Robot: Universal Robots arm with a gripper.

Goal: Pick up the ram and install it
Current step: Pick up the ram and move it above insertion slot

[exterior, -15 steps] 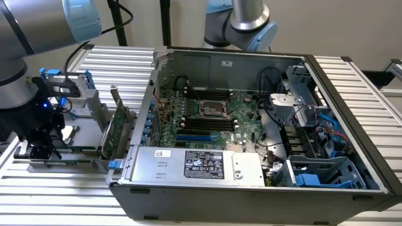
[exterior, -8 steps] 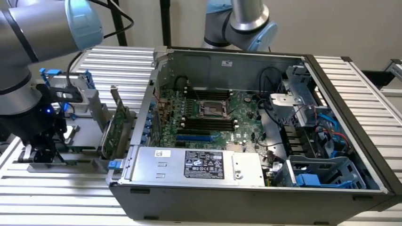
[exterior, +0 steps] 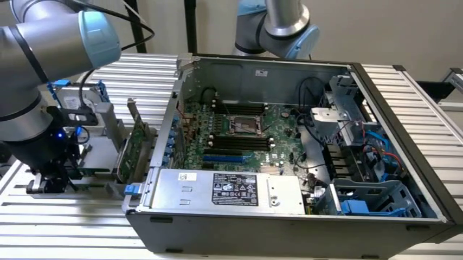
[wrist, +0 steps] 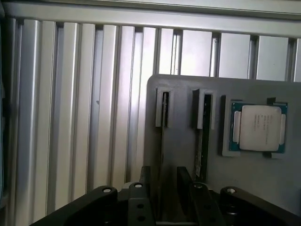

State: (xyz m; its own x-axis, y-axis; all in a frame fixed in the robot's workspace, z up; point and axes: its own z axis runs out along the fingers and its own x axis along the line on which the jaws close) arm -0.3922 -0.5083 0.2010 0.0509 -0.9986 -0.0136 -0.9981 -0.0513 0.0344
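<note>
Jaws of the gripper (wrist: 164, 173): spread, one to each side of the ram (wrist: 163, 141). Ram: on edge in the grey holder (wrist: 254, 181), between the jaws, out of the computer case. Beside it, in the same holder: a second thin stick (wrist: 202, 153), then a square processor (wrist: 259, 127) in its recess. Computer case (exterior: 289, 235): open-topped, on the slatted counter (exterior: 65, 233), motherboard (exterior: 282, 127) and black memory slots (exterior: 241, 143) exposed within.
</note>
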